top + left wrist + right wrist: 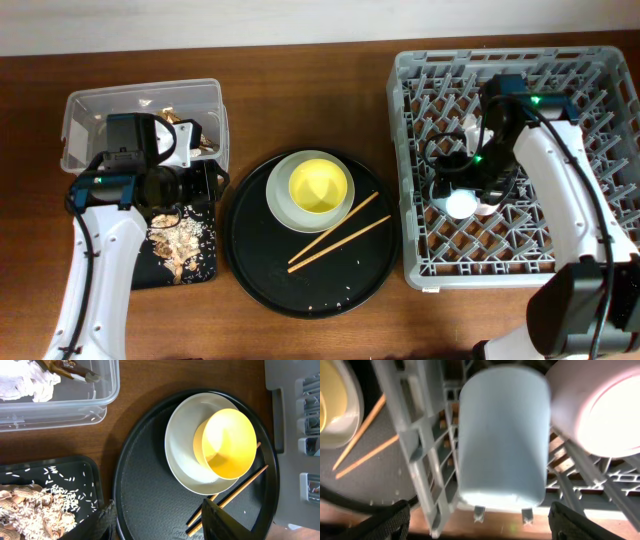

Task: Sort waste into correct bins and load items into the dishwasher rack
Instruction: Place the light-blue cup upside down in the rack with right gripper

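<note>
The pale grey plate (pixel 283 195) holds the yellow bowl (pixel 319 184) on a round black tray (pixel 260 270); both also show in the left wrist view, plate (pixel 180 455) and bowl (pixel 227 442). The wooden chopsticks (pixel 340 232) lie beside them. My left gripper (pixel 165 525) is open and empty over that tray's left rim. White tissue (pixel 25 382) and the foil wrapper (pixel 70 369) lie in the clear box (pixel 90 105). Food scraps (pixel 180 240) lie on the shallow black tray (pixel 90 467). My right gripper (pixel 487 522) is open around the light blue cup (pixel 502 435) in the grey rack (pixel 590 255), next to the pink cup (pixel 600 410).
The round black tray sits between the two bins on the left and the rack on the right. Rice grains (pixel 60 477) are scattered on the shallow tray. Bare wooden table (pixel 300 90) lies behind the round tray.
</note>
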Tool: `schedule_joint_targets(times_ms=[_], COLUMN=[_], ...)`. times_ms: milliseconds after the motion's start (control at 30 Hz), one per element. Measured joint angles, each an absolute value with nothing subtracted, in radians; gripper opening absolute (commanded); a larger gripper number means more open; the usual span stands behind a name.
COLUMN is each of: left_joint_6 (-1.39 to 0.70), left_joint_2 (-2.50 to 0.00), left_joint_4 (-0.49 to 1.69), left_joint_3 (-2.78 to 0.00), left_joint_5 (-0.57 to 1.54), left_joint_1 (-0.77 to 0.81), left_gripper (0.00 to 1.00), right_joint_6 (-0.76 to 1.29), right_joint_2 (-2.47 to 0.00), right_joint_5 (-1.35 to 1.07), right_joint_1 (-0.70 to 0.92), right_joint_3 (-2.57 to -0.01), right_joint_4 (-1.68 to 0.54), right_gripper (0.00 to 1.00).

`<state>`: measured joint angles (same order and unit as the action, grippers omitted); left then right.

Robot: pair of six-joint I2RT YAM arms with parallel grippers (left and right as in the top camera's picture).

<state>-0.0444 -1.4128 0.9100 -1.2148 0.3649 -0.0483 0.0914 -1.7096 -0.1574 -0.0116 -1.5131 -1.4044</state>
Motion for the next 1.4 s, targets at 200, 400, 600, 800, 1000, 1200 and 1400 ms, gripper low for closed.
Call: schedule_joint_targets(times_ms=[200, 400, 600, 800, 1000, 1200, 1400], left_joint_6=[-0.044, -0.044, -0.044, -0.044, -0.044, -0.044, -0.044], left_joint_2=[-1.413, -1.413, -1.413, -1.413, -1.413, -1.413, -1.413], left_joint_4=[0.917, 0.916, 0.920, 0.920, 0.920, 0.920, 0.920], left_joint_3=[-1.215, -1.215, -1.215, -1.215, -1.215, -1.215, -1.215], left_joint_5=[0.364, 0.364, 0.364, 0.364, 0.364, 0.364, 0.364], left_joint_1=[-0.048, -0.048, -0.048, -0.048, -0.048, -0.048, -0.048], left_gripper=[0.54, 0.54, 0.54, 0.54, 0.54, 0.54, 0.54], right_joint_6=[0.143, 0.157, 0.149, 0.066, 0.048, 0.044, 0.022], right_joint_2=[-1.708, -1.708, -1.683, -1.682, -1.687, -1.710, -1.710], right_joint_5=[-0.114, -0.108, -0.105, -0.162, -0.178, -0.178, -0.220], right_joint_1=[-0.012, -0.012, -0.012, -0.012, -0.012, -0.011, 0.017], right_joint_3=[-1.391, -1.390, -1.543, -1.595, -1.595, -1.595, -1.595], right_joint_4=[-1.281, -1.277, -1.459, -1.523, -1.506, -1.451, -1.489], right_gripper=[0.57, 0.42, 0.39, 0.40, 0.54, 0.77, 0.22])
